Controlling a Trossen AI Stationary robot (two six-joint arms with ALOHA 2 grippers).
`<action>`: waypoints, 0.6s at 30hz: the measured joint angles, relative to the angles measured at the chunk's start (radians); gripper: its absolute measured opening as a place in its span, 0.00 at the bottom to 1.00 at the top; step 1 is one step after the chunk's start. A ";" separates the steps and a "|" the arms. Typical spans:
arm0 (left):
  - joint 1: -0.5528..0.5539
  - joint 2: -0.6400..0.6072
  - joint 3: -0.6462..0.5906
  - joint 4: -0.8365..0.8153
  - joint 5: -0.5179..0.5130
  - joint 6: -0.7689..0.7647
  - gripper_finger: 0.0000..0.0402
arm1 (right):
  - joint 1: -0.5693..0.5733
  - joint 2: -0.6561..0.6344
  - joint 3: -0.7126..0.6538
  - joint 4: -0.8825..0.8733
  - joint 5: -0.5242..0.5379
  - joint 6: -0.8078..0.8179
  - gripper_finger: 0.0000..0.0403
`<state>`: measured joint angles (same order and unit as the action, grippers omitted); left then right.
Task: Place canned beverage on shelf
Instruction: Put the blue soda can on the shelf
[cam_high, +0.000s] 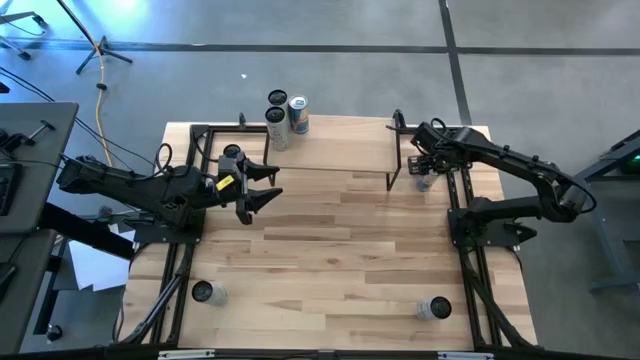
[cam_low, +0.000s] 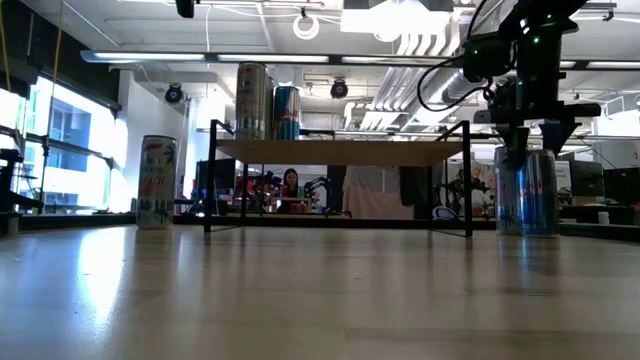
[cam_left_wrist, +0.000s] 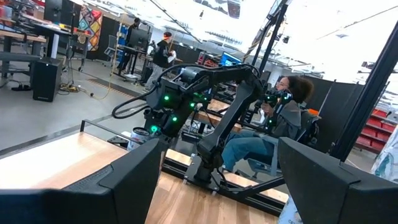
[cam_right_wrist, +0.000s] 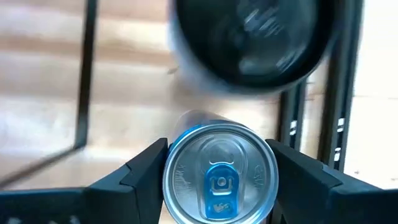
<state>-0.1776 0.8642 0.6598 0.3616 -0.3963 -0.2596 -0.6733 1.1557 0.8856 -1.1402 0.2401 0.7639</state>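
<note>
One upright can (cam_right_wrist: 221, 176), long axis vertical.

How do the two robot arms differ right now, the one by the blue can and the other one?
The right tool reaches straight down around an upright blue can standing on the table beside the shelf; the left tool points sideways over bare table, holding nothing. The right fingers flank the can top; the left tool stands open. Both are dark, two-fingered.

Glossy metal can (cam_right_wrist: 220, 177) — pale wood shelf (cam_high: 330, 145)
</note>
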 joint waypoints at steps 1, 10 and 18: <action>0.000 -0.006 0.000 -0.001 0.003 0.000 0.74 | 0.009 -0.010 0.002 -0.006 -0.018 -0.008 0.57; 0.000 -0.077 0.001 0.004 0.012 0.000 0.74 | 0.147 -0.158 0.154 -0.090 -0.140 -0.090 0.57; 0.000 -0.107 0.001 0.003 0.012 0.000 0.74 | 0.352 -0.238 0.371 -0.111 -0.302 -0.101 0.57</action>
<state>-0.1776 0.7574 0.6609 0.3646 -0.3843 -0.2592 -0.3214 0.9173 1.2565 -1.2515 -0.0621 0.6629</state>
